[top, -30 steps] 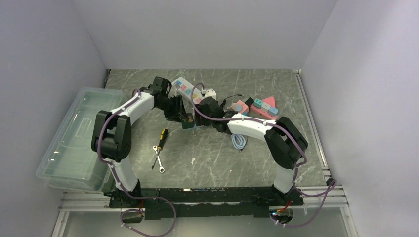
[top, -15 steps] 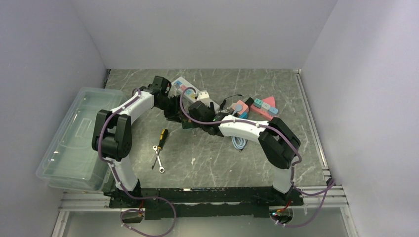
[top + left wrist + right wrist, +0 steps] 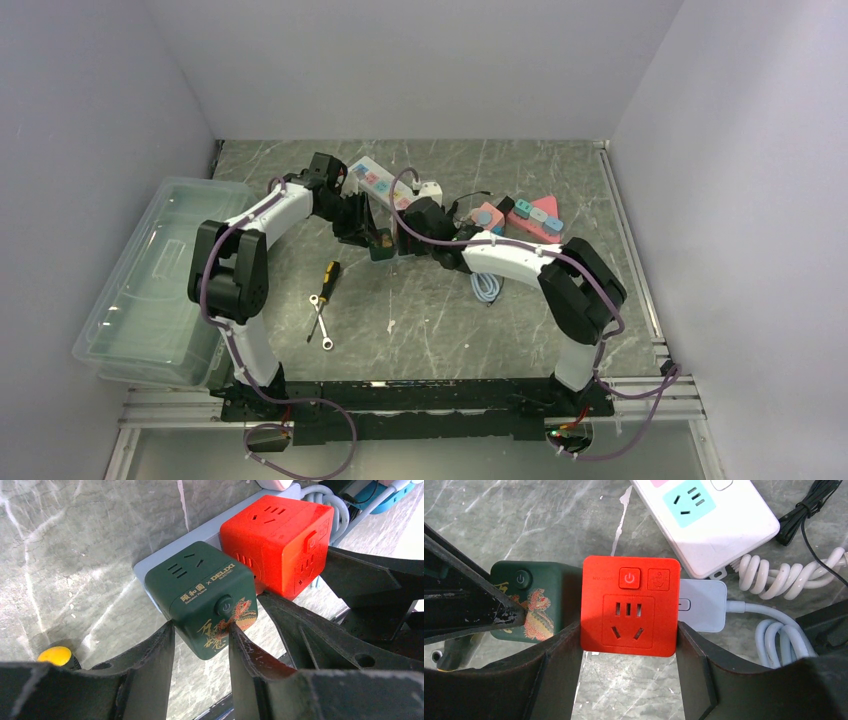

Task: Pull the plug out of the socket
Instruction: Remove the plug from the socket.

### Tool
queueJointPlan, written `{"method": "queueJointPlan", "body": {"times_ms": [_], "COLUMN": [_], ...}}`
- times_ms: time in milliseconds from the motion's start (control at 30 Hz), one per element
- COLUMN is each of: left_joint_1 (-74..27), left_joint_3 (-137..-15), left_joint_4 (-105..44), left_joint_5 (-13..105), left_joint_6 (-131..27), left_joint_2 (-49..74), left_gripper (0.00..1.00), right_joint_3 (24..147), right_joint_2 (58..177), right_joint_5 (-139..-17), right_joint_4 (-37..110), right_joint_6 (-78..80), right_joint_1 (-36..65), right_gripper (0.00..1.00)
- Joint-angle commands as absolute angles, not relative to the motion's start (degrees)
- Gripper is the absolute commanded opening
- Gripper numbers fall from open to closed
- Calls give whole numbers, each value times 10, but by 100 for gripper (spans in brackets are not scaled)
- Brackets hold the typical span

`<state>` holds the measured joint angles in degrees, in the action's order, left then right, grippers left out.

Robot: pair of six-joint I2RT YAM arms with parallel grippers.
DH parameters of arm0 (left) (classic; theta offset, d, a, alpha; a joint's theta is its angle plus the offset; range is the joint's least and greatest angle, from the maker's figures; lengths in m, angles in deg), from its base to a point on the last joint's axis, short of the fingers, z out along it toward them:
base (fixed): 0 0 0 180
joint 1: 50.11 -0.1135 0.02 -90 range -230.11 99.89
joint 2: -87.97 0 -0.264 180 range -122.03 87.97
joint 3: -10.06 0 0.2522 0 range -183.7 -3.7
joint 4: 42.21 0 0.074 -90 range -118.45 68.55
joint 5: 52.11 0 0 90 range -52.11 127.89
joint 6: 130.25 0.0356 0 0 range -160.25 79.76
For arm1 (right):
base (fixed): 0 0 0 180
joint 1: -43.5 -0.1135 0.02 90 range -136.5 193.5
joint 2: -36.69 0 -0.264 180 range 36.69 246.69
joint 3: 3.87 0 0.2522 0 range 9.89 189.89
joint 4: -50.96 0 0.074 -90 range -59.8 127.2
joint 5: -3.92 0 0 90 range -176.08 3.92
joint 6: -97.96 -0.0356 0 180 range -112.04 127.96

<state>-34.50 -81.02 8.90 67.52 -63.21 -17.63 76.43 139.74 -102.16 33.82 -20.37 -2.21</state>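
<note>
**A:** So, what has the right gripper [image 3: 628,630] got?

**B:** Its jaws stand about half open and press on two opposite flanks of the red cube plug [image 3: 629,605]. The cube fills the gap, so I read it as gripped.

**A:** And the left gripper [image 3: 200,635]?

**B:** It's set narrower, with its fingertips clamped low on either side of the green cube plug [image 3: 200,595].

**A:** Where do the two cubes sit?

**B:** Both are seated on the pale blue strip [image 3: 704,612], close side by side. Green is at the strip's free end and red is next to it. The strip's own button and cable come out past red.

**A:** Which way does the strip run?

**B:** Its long axis goes green, red, cable, straight across the right wrist view. The right fingers close along that line, so one of them sits on the side facing the green cube.

**A:** Do the cubes have an axis of their own?

**B:** Hardly, they're about equal-sided. Red has its socket face and green its button face pointing away from the strip, up toward the right wrist camera.

**A:** So how should the pull go?

**B:** My guess is straight off the strip, square to its length. Whichever cube is meant, an arm is already on it. If it is red, the left could hold green down to stop the strip lifting.

**A:** Is there anything around the strip?

**B:** The white power strip [image 3: 704,515] lies just beyond it, and a coiled cord [image 3: 784,580] lies by its cable end. A screwdriver [image 3: 328,275] lies off its green end, apart.
</note>
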Motion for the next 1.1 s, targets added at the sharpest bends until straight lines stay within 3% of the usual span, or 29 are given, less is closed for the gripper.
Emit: {"method": "queueJointPlan", "body": {"times_ms": [0,367,533,1067], "left_joint_1": [-333,-334,-333,-332], "left_joint_3": [-801,-801,-802,-804], "left_joint_4": [85,86,87,89], "left_joint_5": [628,630,628,625], "left_joint_6": [-604,-603,-602,-600], "left_joint_2": [-216,-222,-224,-230], "left_gripper": [44,43,42,42], "right_joint_3": [782,858,867,793], "right_joint_2": [1376,1427,1431,1363], "right_joint_5": [-1061,-1205,-1211,-1062], "right_joint_4": [305,240,232,281], "right_joint_6": [-225,-175,-173,-233], "right_joint_1": [-22,-94,-99,-34], "right_gripper": [4,2,2,0]}}
